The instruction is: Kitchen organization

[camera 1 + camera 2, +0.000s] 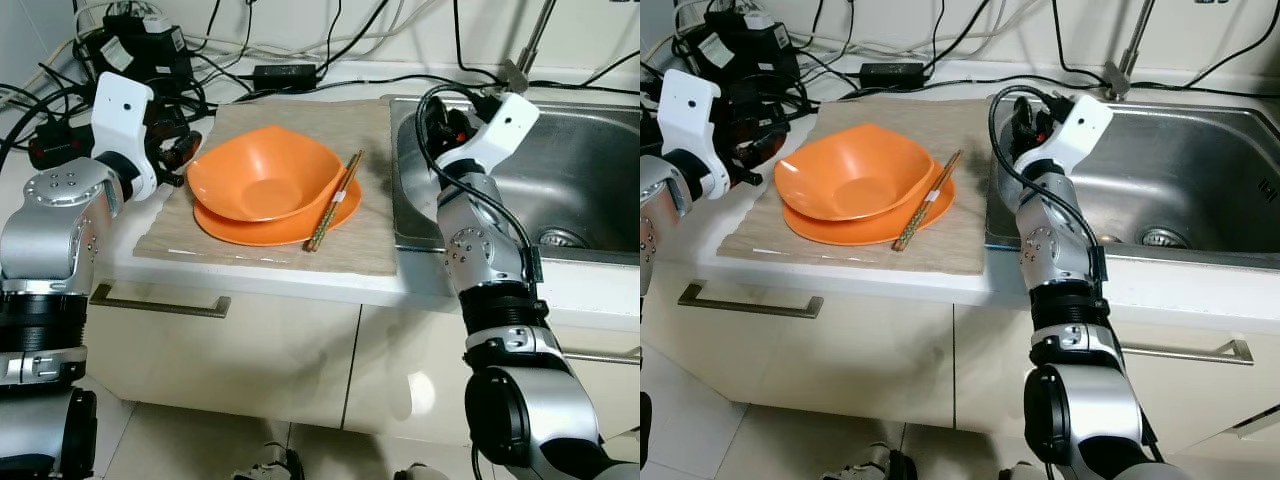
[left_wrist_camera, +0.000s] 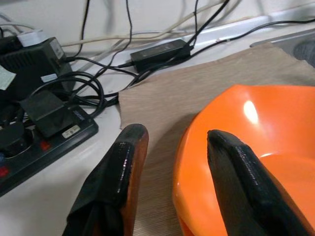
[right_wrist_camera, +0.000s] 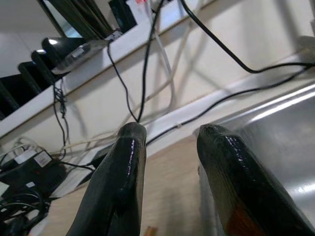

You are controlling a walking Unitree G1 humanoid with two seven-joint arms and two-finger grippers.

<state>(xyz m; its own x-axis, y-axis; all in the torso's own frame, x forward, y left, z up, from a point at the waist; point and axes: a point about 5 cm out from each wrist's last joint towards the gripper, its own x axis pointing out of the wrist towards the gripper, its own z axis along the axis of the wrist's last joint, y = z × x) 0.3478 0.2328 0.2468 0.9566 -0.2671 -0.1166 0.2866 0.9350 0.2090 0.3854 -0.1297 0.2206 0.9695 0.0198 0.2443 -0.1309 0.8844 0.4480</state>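
Observation:
An orange bowl (image 1: 262,175) sits in an orange plate (image 1: 250,230) on a beige mat (image 1: 370,245). A pair of chopsticks (image 1: 335,200) leans across the plate's right rim. My left gripper (image 2: 174,135) is open at the bowl's left edge; one finger (image 2: 123,162) is over the mat and the other is by the bowl rim (image 2: 197,147), holding nothing. My right gripper (image 3: 170,130) is open and empty, raised over the left edge of the sink (image 1: 590,170), to the right of the mat.
A power strip, adapters and tangled cables (image 1: 140,45) crowd the back left of the counter. A faucet (image 1: 530,45) rises behind the steel sink. Below the counter edge are cabinet doors with a drawer handle (image 1: 160,303).

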